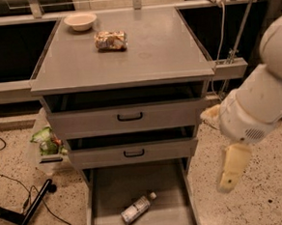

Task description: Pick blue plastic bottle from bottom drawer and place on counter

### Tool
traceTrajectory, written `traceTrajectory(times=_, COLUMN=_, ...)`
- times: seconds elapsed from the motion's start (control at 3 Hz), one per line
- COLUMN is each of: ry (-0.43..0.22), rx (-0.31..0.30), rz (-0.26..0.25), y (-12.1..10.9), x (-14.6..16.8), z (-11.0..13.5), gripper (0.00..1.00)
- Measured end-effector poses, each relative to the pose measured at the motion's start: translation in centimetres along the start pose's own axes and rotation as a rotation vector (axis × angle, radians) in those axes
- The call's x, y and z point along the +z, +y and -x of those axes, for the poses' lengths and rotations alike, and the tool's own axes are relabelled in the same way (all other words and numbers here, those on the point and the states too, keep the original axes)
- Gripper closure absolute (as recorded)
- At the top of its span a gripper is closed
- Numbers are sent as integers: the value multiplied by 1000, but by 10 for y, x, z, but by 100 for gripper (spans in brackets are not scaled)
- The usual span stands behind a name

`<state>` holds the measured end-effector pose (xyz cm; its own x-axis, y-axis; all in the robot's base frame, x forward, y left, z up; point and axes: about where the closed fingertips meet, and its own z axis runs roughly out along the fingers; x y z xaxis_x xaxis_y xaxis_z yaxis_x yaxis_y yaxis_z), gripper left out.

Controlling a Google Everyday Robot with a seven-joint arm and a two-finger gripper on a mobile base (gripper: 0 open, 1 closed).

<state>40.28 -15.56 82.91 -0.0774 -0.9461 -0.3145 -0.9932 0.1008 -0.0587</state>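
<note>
Cabinet: grey sheet metal, matt, square-edged. Its flat top surface (pixel 151 55) is broad and thin-rimmed, with a faint sheen.

Two upper drawers are seen partly pulled out, each with a slim black handle: upper drawer (pixel 98 121), middle drawer (pixel 100 155). The bottom drawer (pixel 106 196) is drawn out furthest; it is a shallow grey tray with low side walls and a flat floor.

Arm (pixel 263 101): thick, rounded, off-white plastic shell. It enters from the upper right edge and slopes down towards the left, ending just right of the cabinet at the height of the middle drawer. A vent grille is noted on the underside of the wrist housing.

Gripper (pixel 231 173): a pale yellowish piece hanging down from the wrist, beside the bottom drawer's right wall and outside the drawer, above the speckled floor (pixel 268 202). Its fingers are apart. It is well apart from the bottle.

Bottle (pixel 136 209): small, slim, clear plastic with a pale label and a light cap. It lies on its side on the bottom drawer's floor, near the front, cap pointing up and to the right.

On the surface: a shallow cream bowl (pixel 80 21) at the back left, and a shiny, patterned drink can lying on its side just beside it to the right.
</note>
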Motion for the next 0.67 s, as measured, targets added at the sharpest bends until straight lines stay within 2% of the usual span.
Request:
traceTrajectory(times=0.33, ry=4, rx=-2, rz=29, y=11, x=16, z=-4, gripper=0)
traceTrajectory(times=0.67, ry=3, rx=2, rz=31, y=11, x=23, z=-3, gripper=0)
